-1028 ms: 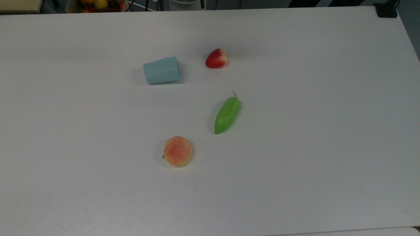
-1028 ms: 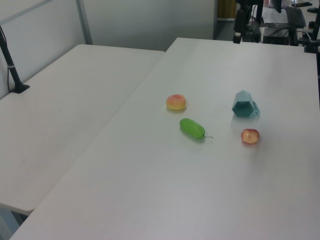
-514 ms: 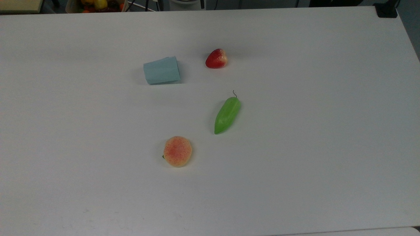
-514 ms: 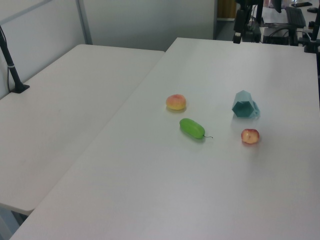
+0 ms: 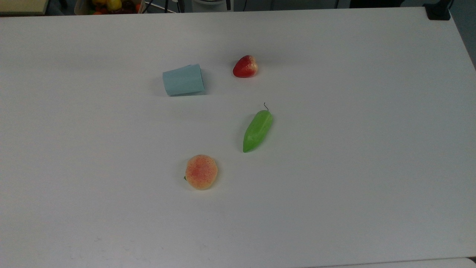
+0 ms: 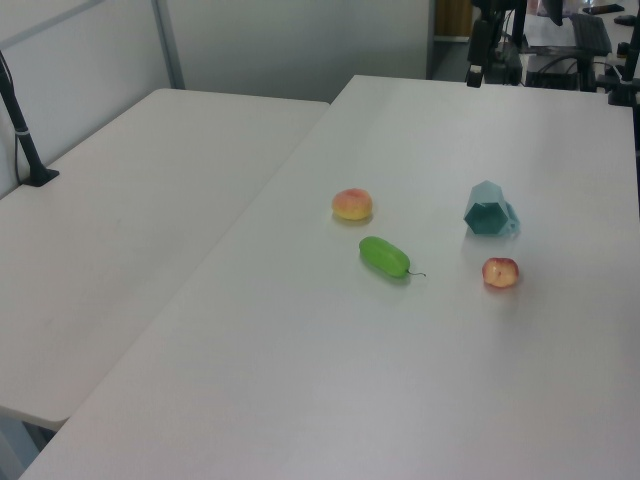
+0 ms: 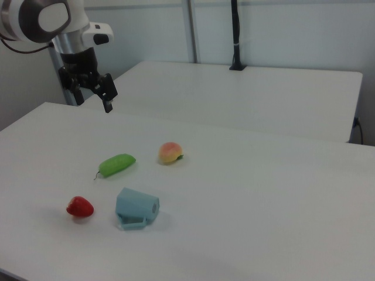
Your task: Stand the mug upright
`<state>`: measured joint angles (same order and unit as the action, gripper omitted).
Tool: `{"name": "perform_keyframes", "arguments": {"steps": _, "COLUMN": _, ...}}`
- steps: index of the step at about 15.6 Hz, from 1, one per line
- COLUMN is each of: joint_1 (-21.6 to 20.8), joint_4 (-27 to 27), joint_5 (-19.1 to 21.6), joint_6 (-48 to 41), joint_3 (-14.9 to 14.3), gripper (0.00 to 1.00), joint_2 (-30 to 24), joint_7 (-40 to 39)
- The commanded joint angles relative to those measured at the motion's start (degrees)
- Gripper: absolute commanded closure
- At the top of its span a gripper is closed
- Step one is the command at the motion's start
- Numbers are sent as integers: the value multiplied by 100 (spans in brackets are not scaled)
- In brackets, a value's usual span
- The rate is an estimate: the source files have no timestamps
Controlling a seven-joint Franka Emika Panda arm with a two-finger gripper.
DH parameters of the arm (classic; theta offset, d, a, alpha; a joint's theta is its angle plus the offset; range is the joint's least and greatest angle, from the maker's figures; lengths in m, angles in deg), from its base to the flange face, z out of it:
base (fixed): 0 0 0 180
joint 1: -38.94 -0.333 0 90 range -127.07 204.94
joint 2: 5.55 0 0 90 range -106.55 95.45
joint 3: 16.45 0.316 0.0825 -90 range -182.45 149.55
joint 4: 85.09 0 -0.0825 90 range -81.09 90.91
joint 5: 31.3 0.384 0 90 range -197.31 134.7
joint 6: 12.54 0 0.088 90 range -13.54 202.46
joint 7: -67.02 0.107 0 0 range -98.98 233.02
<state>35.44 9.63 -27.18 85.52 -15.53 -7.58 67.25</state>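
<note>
Still on its side just beside the strawberry (image 5: 245,67), the mug (image 5: 183,79) looks light, stiff, maybe slippery, so grab across its rim; gripper (image 7: 92,88) hangs apart, fingers spread, holding nothing.

Even, diffuse overhead light, faint soft shadows, mild glare on the white table (image 5: 334,167), perhaps slightly soft focus
</note>
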Motion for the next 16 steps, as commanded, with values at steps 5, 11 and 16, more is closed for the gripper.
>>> {"name": "perform_keyframes", "arguments": {"steps": 5, "joint_1": -266, "joint_4": 143, "joint_5": 53, "joint_6": 143, "joint_3": -277, "gripper": 0, "joint_2": -60, "joint_7": -120}}
{"name": "perform_keyframes", "arguments": {"steps": 11, "joint_1": -450, "joint_4": 125, "joint_5": -175, "joint_6": 108, "joint_3": -128, "gripper": 0, "joint_2": -60, "joint_7": -6}}
{"name": "perform_keyframes", "arguments": {"steps": 16, "joint_1": -450, "joint_4": 292, "joint_5": -798, "joint_6": 108, "joint_3": 478, "gripper": 0, "joint_2": -16, "joint_7": 800}}
